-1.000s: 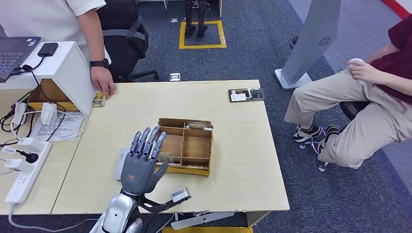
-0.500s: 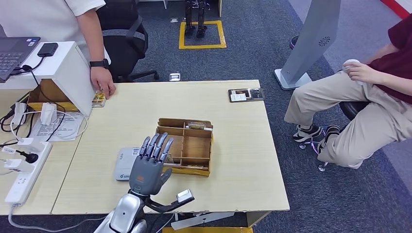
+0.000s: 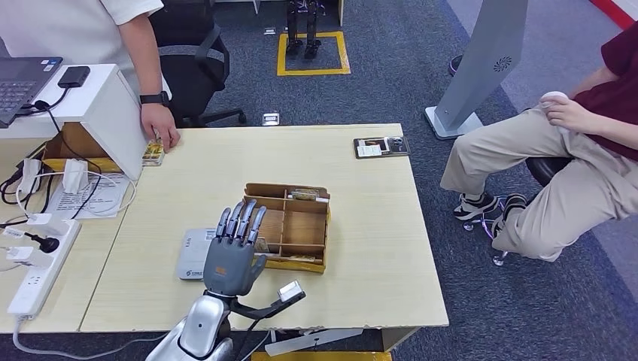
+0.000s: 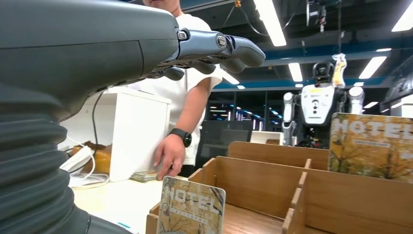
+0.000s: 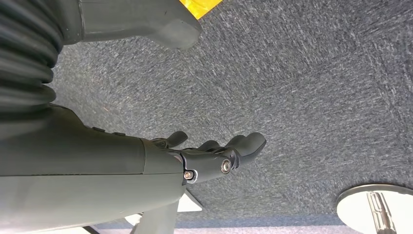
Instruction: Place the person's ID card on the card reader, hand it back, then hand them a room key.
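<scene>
My left hand (image 3: 232,252) hovers empty, fingers straight and side by side, over the wooden tray (image 3: 307,226)—the room key card (image 3: 256,244) stands at its seven-o'clock corner—so I should dip straight down and pinch the card's top edge.

Left hand (image 3: 234,252) raised, fingers (image 3: 242,220) spread, empty.

Left hand (image 3: 233,259) hovering palm-down, fingers (image 3: 242,219) spread, over the near-left corner of the partitioned wooden box (image 3: 288,226) on the pale wood surface (image 3: 361,226). Grey flat card reader (image 3: 192,254) just beside. Person's hand (image 3: 161,134) resting on small patterned cards (image 3: 153,154) at the far edge.
</scene>
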